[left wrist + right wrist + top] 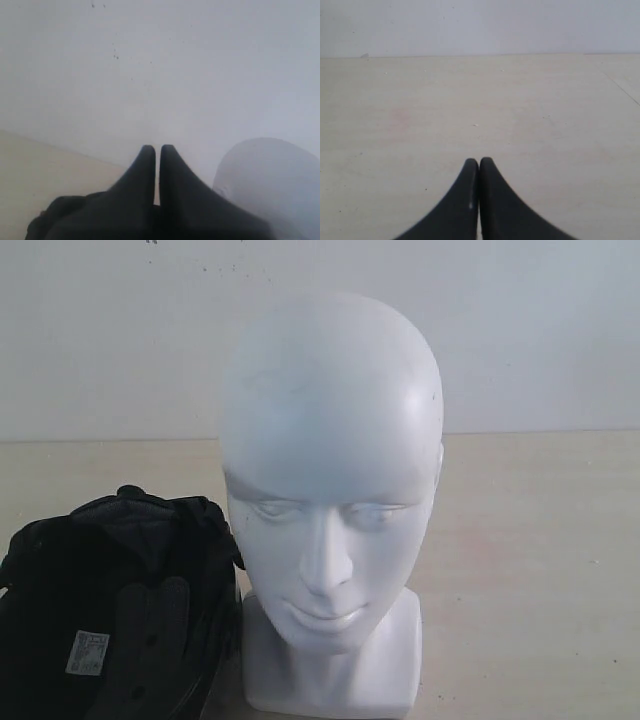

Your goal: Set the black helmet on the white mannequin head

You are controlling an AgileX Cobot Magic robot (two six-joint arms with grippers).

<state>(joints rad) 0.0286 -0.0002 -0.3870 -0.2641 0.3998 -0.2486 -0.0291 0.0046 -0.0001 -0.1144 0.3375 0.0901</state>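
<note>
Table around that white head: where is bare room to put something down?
Exterior view: the table right of the white mannequin head is bare back to the wall. A smaller strip lies between the black helmet and the wall. Crowded: front left, where the helmet sits right beside the head's base.

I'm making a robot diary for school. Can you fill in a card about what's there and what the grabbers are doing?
helmet: black helmet, lying lining-up on the table beside the head
head: white mannequin head, upright, bare
left gripper: shut, empty
right gripper: shut, empty
job: helmet not yet on head
</note>
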